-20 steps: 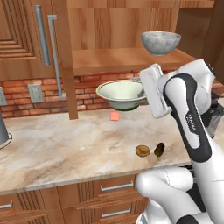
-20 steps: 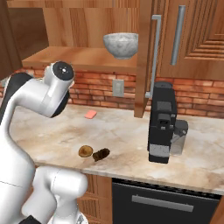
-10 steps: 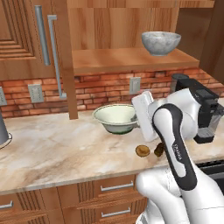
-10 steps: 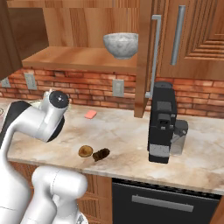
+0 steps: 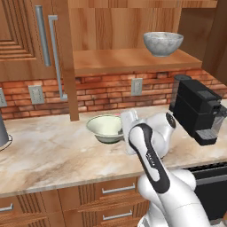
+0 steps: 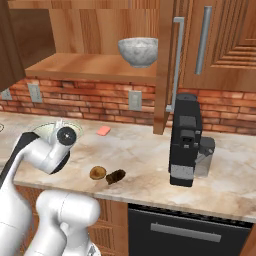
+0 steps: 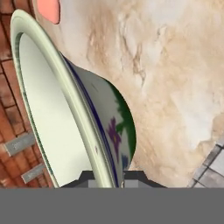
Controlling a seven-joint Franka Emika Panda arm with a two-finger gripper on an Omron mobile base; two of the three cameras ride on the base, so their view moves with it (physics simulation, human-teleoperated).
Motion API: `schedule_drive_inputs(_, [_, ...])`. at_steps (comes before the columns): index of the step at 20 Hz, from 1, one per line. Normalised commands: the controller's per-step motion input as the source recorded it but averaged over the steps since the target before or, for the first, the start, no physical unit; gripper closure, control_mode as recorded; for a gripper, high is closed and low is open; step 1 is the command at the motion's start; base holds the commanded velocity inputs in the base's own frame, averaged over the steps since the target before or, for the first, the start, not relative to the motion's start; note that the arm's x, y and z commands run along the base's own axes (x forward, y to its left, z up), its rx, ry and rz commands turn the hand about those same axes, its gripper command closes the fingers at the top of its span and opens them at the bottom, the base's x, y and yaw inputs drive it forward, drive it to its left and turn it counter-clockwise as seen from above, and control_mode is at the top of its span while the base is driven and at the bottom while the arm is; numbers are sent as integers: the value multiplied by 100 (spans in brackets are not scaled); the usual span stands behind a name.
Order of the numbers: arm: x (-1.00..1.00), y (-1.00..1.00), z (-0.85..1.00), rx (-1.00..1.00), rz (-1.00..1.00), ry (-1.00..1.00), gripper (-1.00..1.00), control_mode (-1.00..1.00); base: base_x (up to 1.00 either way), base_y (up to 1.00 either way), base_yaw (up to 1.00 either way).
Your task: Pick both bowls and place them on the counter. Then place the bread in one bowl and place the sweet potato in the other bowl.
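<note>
Hand view has the claw (image 7: 107, 177) clamped tight on the rim of the cream bowl (image 7: 65, 109) at bottom centre, bowl running up the frame, counter (image 7: 175, 65) right behind it (not touching yet, I reckon). Left base view: grey bowl (image 5: 162, 43) sits on the shelf (image 5: 128, 60), upper right, well above and beyond.

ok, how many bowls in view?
2. The cream-white bowl is low over the counter, its rim pinched in the fingers. The grey stone-look bowl sits on the wooden shelf.
</note>
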Motion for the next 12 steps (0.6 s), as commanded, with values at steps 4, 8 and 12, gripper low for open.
schedule_drive_inputs(4, [87, 17, -32, 5, 5, 8, 100, -100, 0, 0, 0])
schedule_drive_inputs(8, [80, 11, -30, 0, 13, 31, 100, -100, 0, 0, 0])
schedule_drive_inputs(12, [59, 9, -20, 0, 14, 27, 100, -100, 0, 0, 0])
